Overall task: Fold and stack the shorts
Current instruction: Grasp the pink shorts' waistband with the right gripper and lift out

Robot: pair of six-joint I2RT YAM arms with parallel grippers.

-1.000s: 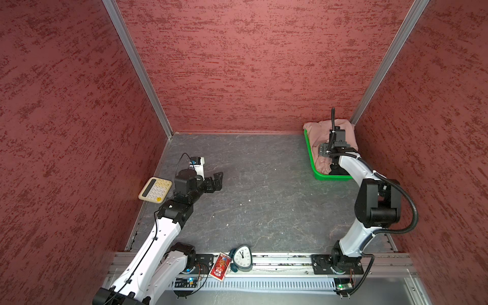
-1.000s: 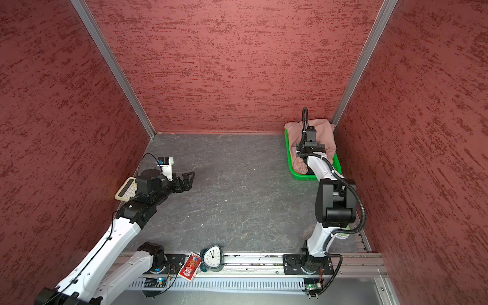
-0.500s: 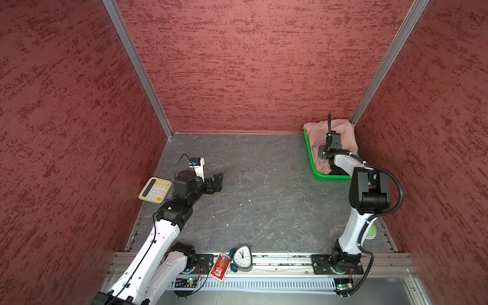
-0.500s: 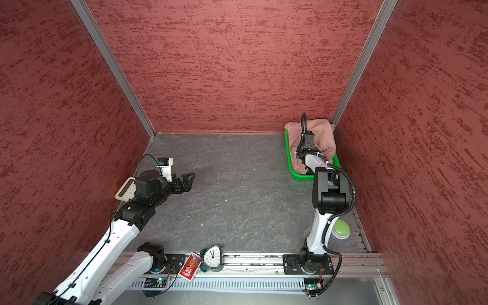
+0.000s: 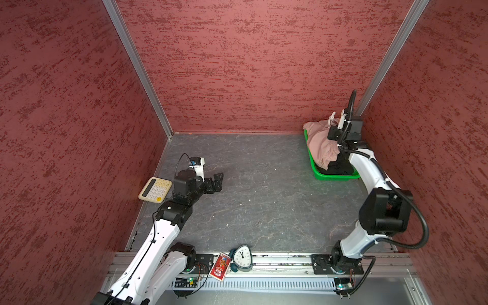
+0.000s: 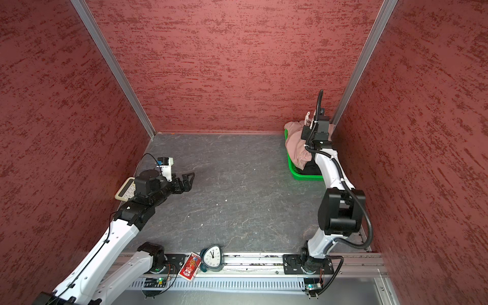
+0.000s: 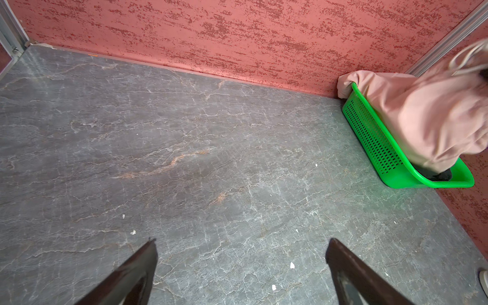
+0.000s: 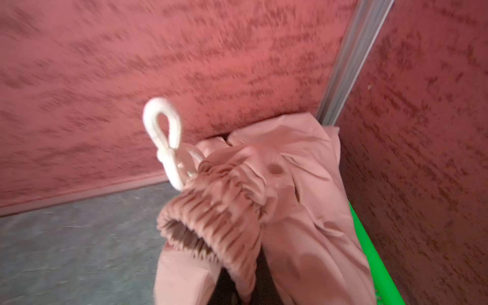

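Your right gripper (image 5: 330,132) is clamped shut over the green basket (image 5: 335,177) in the table's far right corner. Its fingers are buried in cloth, but the pink shorts (image 5: 320,145) are bunched up to it. In the right wrist view the gathered waistband (image 8: 219,211) and white drawstring loop (image 8: 169,142) sit right in front of the camera. So it has the pink pair by the waistband. The rest of that pair drapes over the basket rim facing the table's middle and over its far end. The black shorts (image 5: 339,166) lie underneath inside the basket, showing at the near end. Your left gripper (image 5: 218,179) is spread wide and holds nothing. It sits above bare table near the left edge, beside the calculator (image 5: 155,189), well apart from the basket.
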